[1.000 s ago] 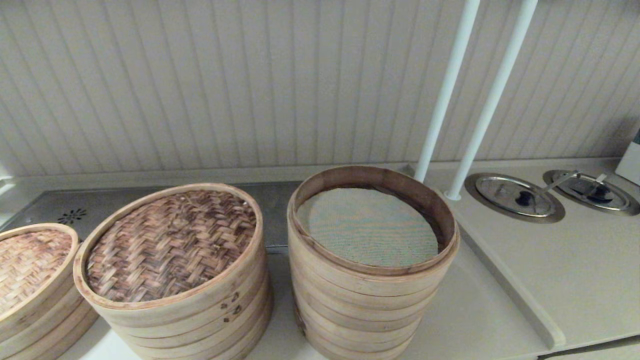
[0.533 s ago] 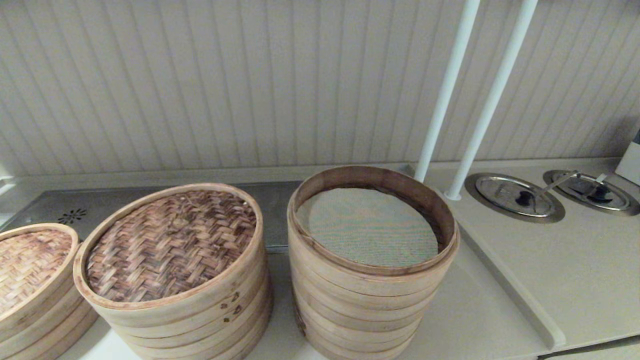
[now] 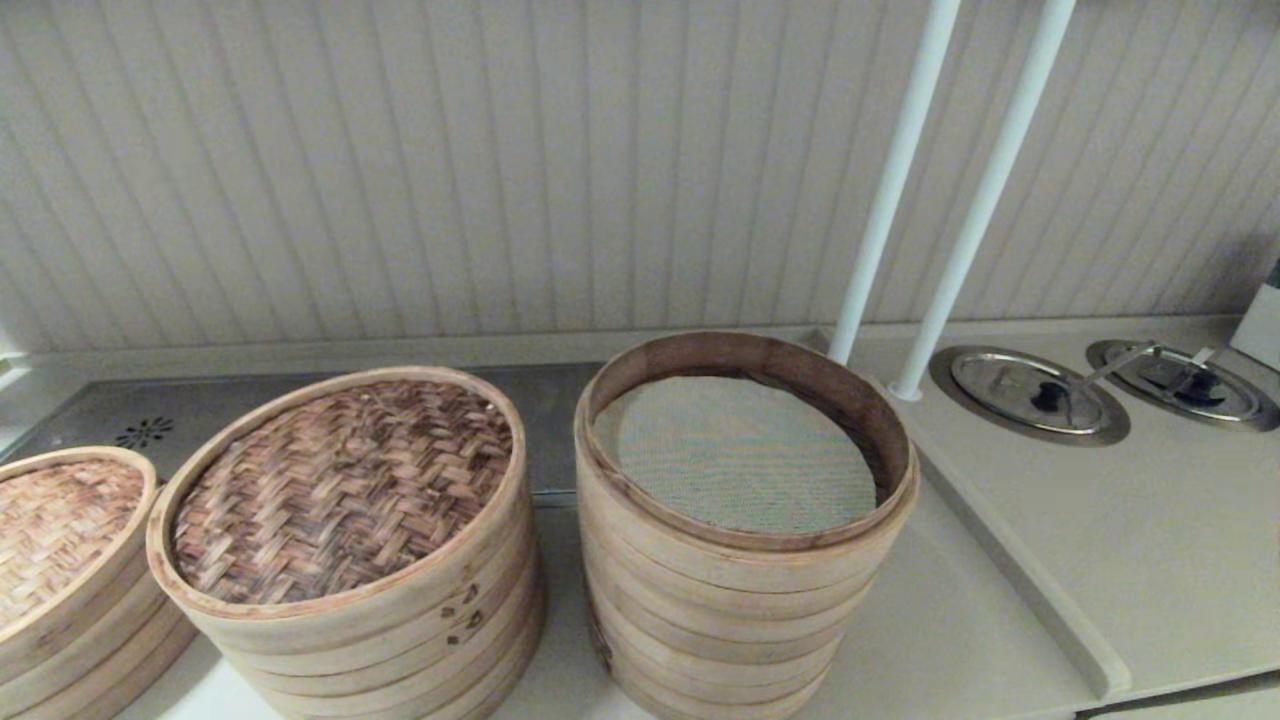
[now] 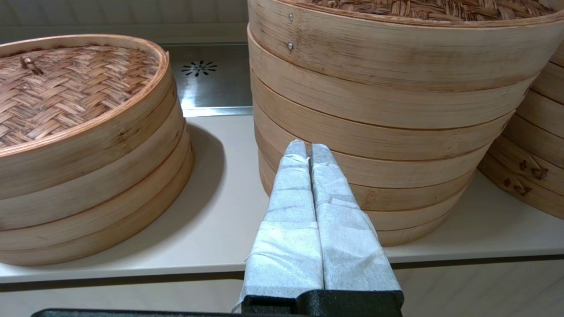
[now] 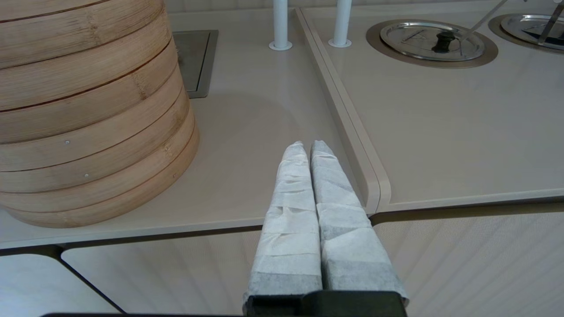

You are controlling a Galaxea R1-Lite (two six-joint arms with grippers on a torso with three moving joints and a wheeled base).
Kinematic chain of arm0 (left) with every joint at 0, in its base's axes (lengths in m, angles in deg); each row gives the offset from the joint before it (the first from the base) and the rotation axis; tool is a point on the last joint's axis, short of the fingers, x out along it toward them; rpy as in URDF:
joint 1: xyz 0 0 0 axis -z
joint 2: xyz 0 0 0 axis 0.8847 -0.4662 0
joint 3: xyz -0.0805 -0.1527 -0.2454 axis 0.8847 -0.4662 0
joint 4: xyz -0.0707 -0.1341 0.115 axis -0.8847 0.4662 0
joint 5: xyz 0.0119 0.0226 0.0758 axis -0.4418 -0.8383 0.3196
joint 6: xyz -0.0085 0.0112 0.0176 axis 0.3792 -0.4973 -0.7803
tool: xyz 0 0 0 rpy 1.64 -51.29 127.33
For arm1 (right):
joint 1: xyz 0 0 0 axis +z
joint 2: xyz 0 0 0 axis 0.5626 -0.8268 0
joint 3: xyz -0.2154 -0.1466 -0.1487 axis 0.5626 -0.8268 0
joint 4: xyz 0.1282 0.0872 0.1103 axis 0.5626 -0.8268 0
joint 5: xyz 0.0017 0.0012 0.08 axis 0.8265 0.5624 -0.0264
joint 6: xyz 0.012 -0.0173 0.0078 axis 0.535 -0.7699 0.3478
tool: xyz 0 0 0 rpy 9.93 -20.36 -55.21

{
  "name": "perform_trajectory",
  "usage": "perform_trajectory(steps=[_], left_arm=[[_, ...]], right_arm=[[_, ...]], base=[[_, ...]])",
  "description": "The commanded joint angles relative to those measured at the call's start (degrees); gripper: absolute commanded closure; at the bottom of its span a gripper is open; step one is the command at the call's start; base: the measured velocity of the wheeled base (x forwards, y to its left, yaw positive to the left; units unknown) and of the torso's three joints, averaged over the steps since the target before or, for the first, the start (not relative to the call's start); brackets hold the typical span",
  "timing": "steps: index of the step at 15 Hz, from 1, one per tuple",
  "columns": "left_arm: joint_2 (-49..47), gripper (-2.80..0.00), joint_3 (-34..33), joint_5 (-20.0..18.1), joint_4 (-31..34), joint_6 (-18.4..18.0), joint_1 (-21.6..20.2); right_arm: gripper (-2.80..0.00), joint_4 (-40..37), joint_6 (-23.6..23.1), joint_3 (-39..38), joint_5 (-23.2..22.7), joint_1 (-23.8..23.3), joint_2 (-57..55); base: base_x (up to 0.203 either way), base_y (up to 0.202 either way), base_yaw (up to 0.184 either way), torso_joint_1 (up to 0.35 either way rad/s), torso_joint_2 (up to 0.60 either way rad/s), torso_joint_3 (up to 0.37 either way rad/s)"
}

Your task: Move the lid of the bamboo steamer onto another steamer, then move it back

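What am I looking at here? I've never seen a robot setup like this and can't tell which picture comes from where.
These are three cameras on one two-armed robot. The head view looks down at a counter. On it stand a steamer closed by the dark woven lid, the tall open steamer with a mesh liner, and a paler lid at the far left. Two metal lids sit recessed at the right. The other two views come from cameras on the wrists. The left gripper and right gripper, both wrapped in white padding, are shut, hold nothing, and wait low at the counter's front edge.
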Motion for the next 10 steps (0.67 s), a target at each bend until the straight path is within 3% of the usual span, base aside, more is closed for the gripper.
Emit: perform_trajectory(steps=[1,10], left_arm=[[0.0,0.0,0.12,0.01,-0.01,0.02,0.0],[0.01,0.0,0.0,-0.01,-0.01,0.02,0.0]], right_arm=[[0.0,-0.02,0.04,-0.18,0.04,0.0,0.05],[0.0,-0.02,0.04,-0.18,0.04,0.09,0.05]], base=[[0.0,0.0,0.0,0.0,0.0,0.0],[0.0,0.0,0.0,0.0,0.0,0.0]])
